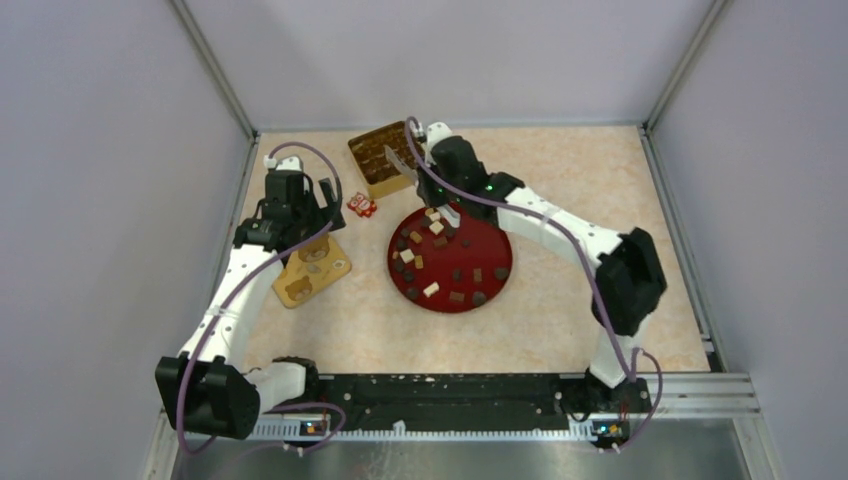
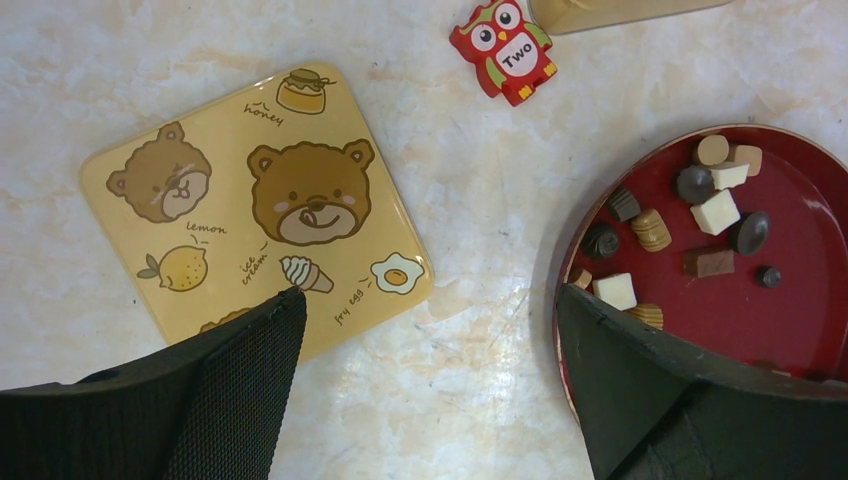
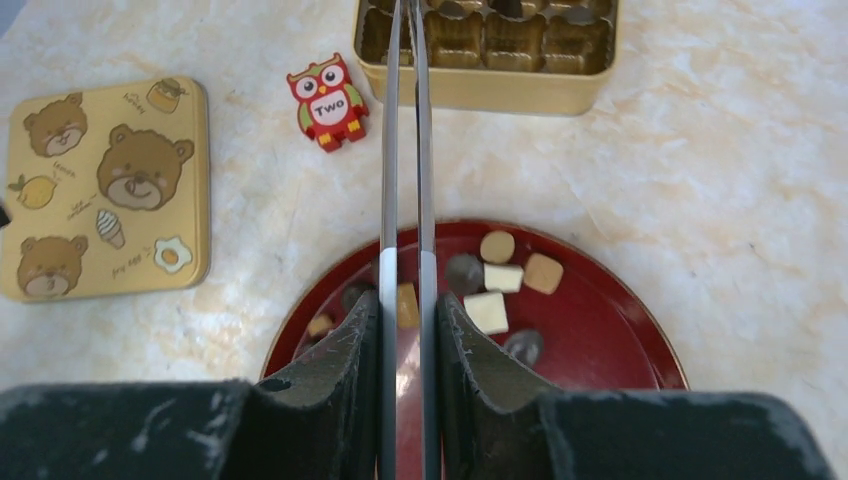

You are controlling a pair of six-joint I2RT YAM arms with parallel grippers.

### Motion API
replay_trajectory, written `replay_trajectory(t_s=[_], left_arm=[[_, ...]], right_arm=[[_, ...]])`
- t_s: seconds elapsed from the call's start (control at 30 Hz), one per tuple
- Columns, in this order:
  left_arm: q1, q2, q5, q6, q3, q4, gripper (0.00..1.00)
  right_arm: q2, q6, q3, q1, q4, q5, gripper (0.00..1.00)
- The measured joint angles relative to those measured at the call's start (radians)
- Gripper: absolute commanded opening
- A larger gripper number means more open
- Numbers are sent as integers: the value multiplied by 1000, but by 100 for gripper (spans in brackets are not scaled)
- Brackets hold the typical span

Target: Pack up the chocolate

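Over a dozen chocolate pieces lie on one plate; left tool released, right tool clenching one tweezers.

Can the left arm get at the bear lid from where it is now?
Probably yes. The left gripper hangs just by the bear lid with its fingers wide open. Nothing lies on the lid, and the owl figure and red plate sit clear of it.
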Motion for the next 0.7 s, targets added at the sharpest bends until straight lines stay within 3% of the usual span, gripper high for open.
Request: replay_trajectory(t_s=[0.2, 0.37, 0.57, 0.7], left_arm=[[0, 0, 0, 5, 0, 3, 99], [0, 1, 1, 5, 0, 8, 99], [0, 13, 9, 5, 0, 22, 99], [0, 17, 19, 5, 0, 25, 99]], right_arm=[[-259, 6, -272, 0, 13, 34, 15], [-382, 15, -454, 0, -87, 58, 19], [-463, 26, -529, 0, -229, 87, 32], [-494, 38, -530, 0, -242, 99, 35]])
